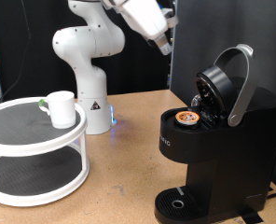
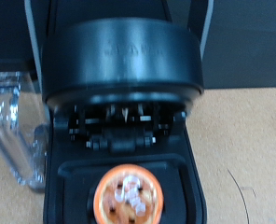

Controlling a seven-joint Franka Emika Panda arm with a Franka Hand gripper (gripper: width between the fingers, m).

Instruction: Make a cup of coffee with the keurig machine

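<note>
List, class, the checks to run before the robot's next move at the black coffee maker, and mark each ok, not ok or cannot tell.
1. Boxy black keurig machine lid raised: ok.
2. Orange-topped pod seated in the holder: ok.
3. White ceramic cup on the drip tray: not ok, it stands on the round white two-tier stand.
4. Gripper clear above the machine: ok.
5. Gripper empty: cannot tell.

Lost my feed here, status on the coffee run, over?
Gripper up above keurig machine, holding nothing seen. Lid open, pod seated. Cup on white stand, not under spout.
</note>
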